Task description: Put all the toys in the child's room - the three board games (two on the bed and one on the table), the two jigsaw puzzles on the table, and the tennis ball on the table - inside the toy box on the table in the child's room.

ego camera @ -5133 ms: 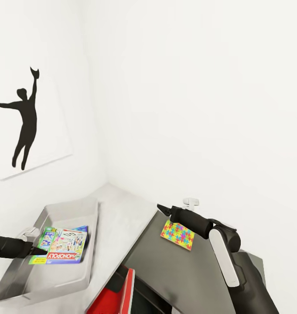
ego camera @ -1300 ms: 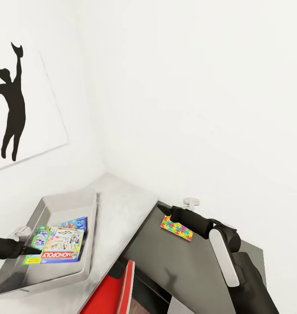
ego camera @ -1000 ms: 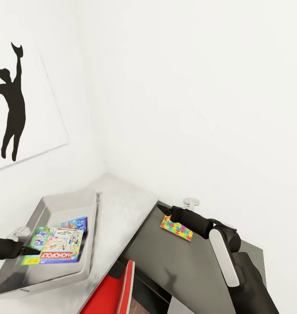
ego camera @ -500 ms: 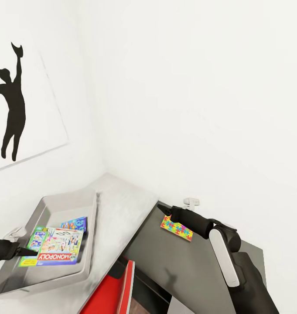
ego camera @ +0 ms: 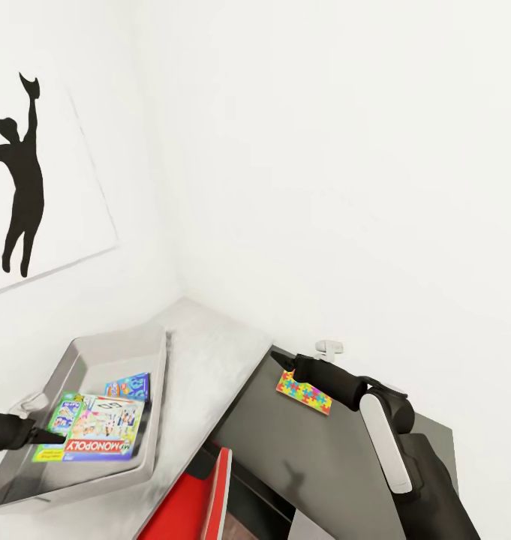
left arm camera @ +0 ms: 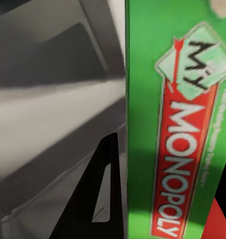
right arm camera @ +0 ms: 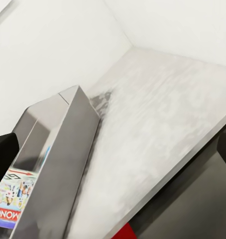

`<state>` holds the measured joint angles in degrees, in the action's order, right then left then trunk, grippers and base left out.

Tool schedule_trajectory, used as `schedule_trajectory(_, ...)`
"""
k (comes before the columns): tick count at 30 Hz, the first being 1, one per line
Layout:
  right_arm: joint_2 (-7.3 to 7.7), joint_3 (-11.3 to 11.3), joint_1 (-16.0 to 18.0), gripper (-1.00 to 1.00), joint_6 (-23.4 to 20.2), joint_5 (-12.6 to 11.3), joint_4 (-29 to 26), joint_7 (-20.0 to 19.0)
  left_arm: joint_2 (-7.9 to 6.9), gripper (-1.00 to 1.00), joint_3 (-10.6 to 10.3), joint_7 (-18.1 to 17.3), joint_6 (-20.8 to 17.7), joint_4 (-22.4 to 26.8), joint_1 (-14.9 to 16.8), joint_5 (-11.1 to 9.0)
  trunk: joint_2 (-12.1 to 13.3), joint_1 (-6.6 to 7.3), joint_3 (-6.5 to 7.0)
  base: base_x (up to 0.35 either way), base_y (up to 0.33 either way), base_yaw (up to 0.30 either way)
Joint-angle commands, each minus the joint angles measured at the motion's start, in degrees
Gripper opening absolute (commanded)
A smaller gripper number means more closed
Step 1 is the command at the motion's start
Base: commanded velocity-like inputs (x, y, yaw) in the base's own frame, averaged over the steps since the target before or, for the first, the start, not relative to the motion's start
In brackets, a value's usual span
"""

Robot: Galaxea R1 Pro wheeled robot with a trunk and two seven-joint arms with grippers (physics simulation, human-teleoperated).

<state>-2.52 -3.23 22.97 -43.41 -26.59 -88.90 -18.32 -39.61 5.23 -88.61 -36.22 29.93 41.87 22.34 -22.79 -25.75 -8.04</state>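
The light-grey toy box (ego camera: 120,341) stands on the pale table (ego camera: 202,352) at the lower left. Inside it a blue board game (ego camera: 127,386) lies flat, partly covered by the green-white Monopoly board game (ego camera: 105,427). My left gripper (ego camera: 39,433) is shut on the Monopoly box's near-left edge. The left wrist view has the Monopoly lid (left arm camera: 177,124) close up beside one black finger (left arm camera: 100,199). My right gripper (ego camera: 287,366) hovers over the dark cabinet top (ego camera: 323,457), open and empty, with a jigsaw puzzle (ego camera: 306,394) lying on that top.
White walls meet in a corner behind the table, one with a black silhouette picture (ego camera: 19,172). A red panel (ego camera: 210,495) sticks up below the table's front edge. The right wrist view looks across the table (right arm camera: 163,114) at the toy box wall (right arm camera: 63,144).
My left gripper has drawn back toward the toy box's near-left side, taking the Monopoly box with it and uncovering more of the blue game. The right arm and puzzle have stayed still.
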Motion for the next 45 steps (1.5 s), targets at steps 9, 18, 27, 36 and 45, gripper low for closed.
schedule_trajectory(9, -0.02, 0.1, 0.1, 1.0, -0.3, 0.0, 0.0, -0.2, 0.41, -1.0, 0.4, -0.2, -0.6, -1.0, 0.1, 1.1, -0.1, -0.04, -0.12, 0.0, 0.0, 0.0)
schedule_trajectory(18, 0.02, 0.1, 0.1, 1.0, -0.4, 0.0, 0.0, -0.2, 0.49, -1.0, 0.5, -0.1, -0.7, -1.5, 0.1, 1.1, -0.1, -0.04, -0.12, 0.0, 0.0, 0.0)
schedule_trajectory(27, 0.0, 0.1, 0.1, 1.0, -0.4, 0.0, 0.0, -0.2, 0.49, 1.0, 0.6, 0.0, -0.6, -1.5, 0.1, 1.1, -0.1, -0.04, -0.12, 0.0, 0.0, 0.0)
schedule_trajectory(36, 0.03, 0.1, 0.1, 1.0, -0.4, 0.0, 0.0, -0.2, 0.49, 1.0, 0.6, -0.1, -0.7, -1.5, 0.1, 1.1, -0.1, -0.04, -0.12, 0.0, 0.0, 0.0)
schedule_trajectory(45, 0.02, 0.1, 0.1, 1.0, -0.4, 0.0, 0.0, -0.2, -0.15, 1.0, 0.8, -0.4, -0.5, -1.5, 0.1, 1.0, -0.1, -0.04, -0.12, 0.0, 0.0, 0.0)
